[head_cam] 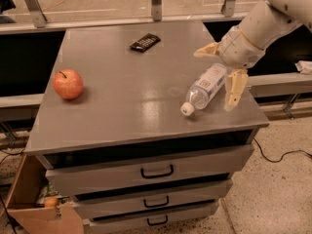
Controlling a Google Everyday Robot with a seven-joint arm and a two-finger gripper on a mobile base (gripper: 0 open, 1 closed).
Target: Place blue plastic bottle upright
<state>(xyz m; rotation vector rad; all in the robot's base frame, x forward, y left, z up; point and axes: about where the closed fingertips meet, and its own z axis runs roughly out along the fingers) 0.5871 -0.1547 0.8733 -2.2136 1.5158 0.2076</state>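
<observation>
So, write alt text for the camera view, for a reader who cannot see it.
A blue plastic bottle lies on its side near the right edge of a grey cabinet top, with the robot's open gripper straddling its base end. A red apple sits at the left, a small black packet near the back.

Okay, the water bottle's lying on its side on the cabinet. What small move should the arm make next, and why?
Probably lower the gripper slightly so its open jaws straddle the bottle near its base. The bottle lies flat, cap toward the front edge, and the gripper hovers at its far end, not gripping it.
</observation>
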